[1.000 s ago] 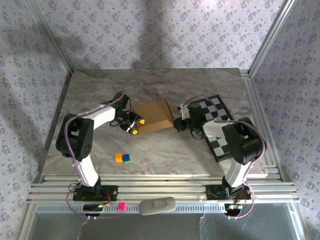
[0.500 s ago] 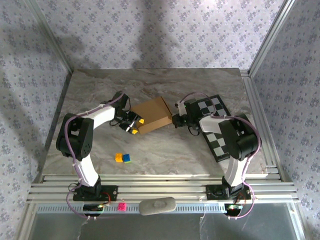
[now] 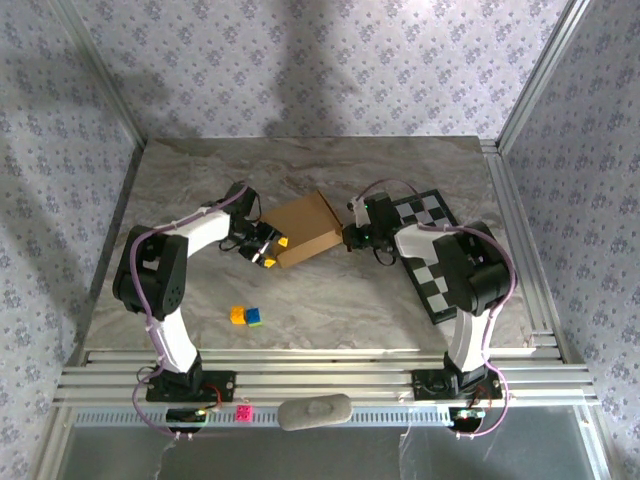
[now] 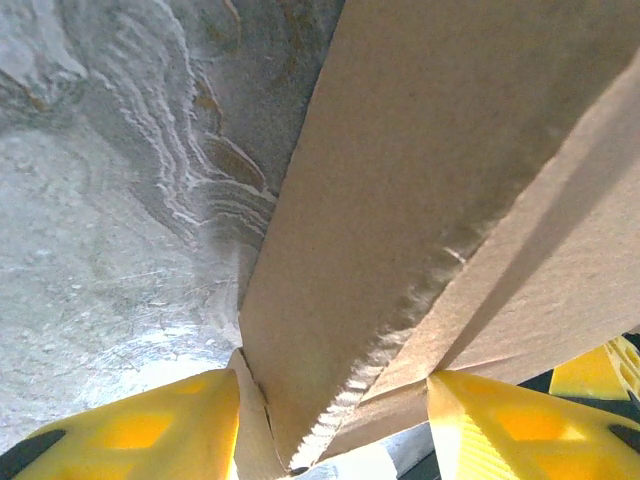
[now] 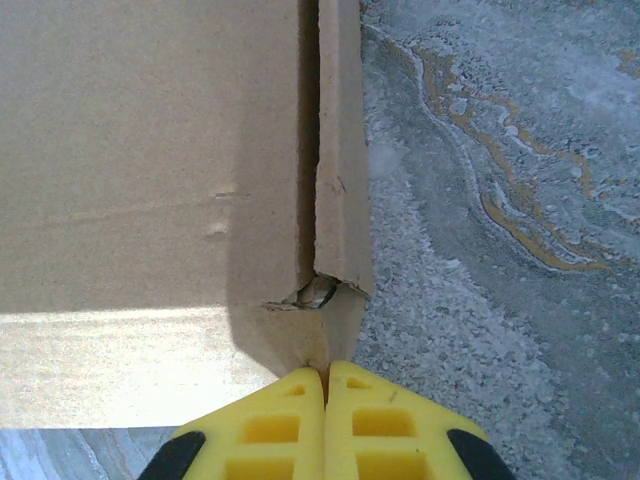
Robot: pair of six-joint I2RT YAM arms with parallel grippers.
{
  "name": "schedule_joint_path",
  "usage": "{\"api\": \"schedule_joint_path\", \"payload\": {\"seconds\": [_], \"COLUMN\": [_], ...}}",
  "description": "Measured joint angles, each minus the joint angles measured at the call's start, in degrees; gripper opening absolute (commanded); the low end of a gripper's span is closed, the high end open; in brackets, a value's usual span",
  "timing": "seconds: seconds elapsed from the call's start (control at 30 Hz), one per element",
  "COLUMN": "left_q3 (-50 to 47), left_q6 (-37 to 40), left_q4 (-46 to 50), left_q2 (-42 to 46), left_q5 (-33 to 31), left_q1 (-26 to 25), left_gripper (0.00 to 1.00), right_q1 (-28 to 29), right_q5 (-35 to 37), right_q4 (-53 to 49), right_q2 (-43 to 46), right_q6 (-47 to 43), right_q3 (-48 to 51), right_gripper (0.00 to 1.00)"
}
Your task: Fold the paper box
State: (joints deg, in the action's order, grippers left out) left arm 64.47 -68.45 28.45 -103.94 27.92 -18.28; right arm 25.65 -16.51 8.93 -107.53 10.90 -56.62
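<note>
Briefly: paper box [image 3: 307, 230] was flanked at both ends

Left gripper [image 3: 268, 250]: jaws clamped across the box's left edge, with cardboard between the yellow fingers. Box sat skewed mid-surface [image 3: 300, 170]. Right gripper [image 5: 326, 375]: jaws together, nothing between them, tips touching the box's right corner. Checkerboard [image 3: 428, 214] lay just right of it.

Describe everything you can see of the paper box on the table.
The paper box is plain tan-brown cardboard, shallow and rectangular, lying skewed on the marble table between both arms. Its top panel looks folded down, with a narrow seam gap and a crumpled corner tab at the right end. The left gripper has its jaws around the near-left wall; the right gripper, jaws shut, presses against the right corner.
</note>
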Motion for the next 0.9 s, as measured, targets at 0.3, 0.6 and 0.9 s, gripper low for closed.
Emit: {"api": "schedule_joint_path", "payload": {"seconds": [0.3,0.6,0.9], "left_q3": [0.0,0.0,-0.2], "left_q6": [0.0,0.0,-0.3], "left_q4": [0.0,0.0,-0.4], "left_q2": [-0.1,-0.1,-0.1], "left_q5": [0.8,1.1,1.4], "left_q1": [0.4,0.6,0.7], "left_gripper": [0.5,0.5,0.51], "right_q1": [0.0,0.5,0.5], "right_q5": [-0.2,0.9,0.9], "right_q4": [-3.0,-4.7,-4.4], "right_q2": [-1.8,-2.3,-2.1], "right_q6": [0.4,0.5,0.9], "right_q3": [-3.3,-4.8,-4.5], "right_gripper": [0.08,0.12,0.13]}}
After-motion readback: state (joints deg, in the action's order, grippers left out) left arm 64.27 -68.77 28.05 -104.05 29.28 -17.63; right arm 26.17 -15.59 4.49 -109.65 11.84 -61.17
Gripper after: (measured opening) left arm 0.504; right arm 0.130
